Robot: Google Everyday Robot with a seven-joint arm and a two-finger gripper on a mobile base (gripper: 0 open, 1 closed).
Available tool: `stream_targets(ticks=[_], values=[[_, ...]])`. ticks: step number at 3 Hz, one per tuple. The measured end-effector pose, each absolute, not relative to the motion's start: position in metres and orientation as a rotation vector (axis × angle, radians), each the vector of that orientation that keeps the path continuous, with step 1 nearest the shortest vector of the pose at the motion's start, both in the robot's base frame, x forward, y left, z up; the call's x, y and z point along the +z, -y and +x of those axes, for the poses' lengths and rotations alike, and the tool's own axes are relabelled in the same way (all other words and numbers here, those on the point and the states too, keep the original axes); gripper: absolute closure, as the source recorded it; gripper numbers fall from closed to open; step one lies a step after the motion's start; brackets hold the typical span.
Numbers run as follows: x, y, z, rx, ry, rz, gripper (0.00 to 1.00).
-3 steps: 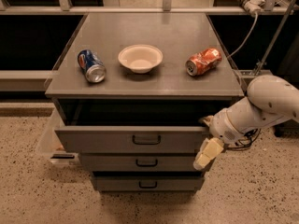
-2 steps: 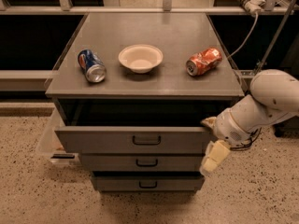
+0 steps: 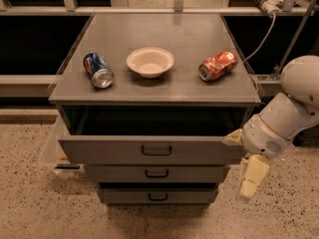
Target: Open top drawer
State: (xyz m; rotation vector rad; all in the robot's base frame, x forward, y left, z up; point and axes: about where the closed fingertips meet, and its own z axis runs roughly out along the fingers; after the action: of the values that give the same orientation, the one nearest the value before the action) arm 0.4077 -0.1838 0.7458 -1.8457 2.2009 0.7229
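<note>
On the speckled floor: grey cabinet | top drawer out | gripper at its right, fingers wide

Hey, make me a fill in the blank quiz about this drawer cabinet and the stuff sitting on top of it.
1. The top drawer is pulled ___, not closed.
2. Between the blue can and the red can sits a white ___.
3. The gripper is off the drawer's handle, hanging near the drawer's ___ end as the picture shows it.

Missing words: open; bowl; right.
</note>
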Motion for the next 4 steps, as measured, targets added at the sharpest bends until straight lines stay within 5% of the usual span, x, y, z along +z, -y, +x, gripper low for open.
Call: stream_targets(ticks=[4], values=[[0.712, 0.165, 0.484, 0.735, -2.109, -1.740, 0.00]])
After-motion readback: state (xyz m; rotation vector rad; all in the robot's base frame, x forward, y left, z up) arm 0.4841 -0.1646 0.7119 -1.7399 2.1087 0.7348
